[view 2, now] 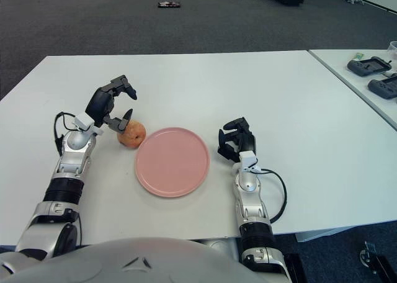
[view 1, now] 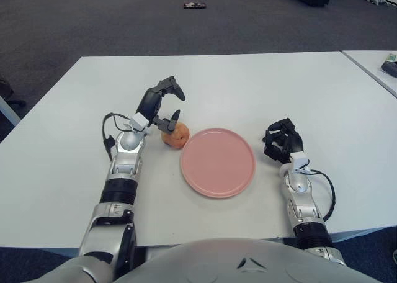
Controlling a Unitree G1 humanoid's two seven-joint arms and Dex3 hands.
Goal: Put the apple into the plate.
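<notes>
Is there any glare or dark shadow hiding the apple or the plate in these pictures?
Left eye view: even light, only a soft shadow under the apple by the left robot hand. Right eye view: plate evenly lit, no glare.

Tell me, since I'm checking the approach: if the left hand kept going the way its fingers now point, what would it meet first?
Most likely nothing, not even the apple. The left hand arches over it from the left, fingers spread and pointing roughly level, one tip seemingly at its top. The pink plate lies just beyond, to the right.

Bare counter (view 1: pixel 248 84) all around my apple (view 1: pixel 175 134) and plate (view 1: pixel 218 162), nothing between the two.
</notes>
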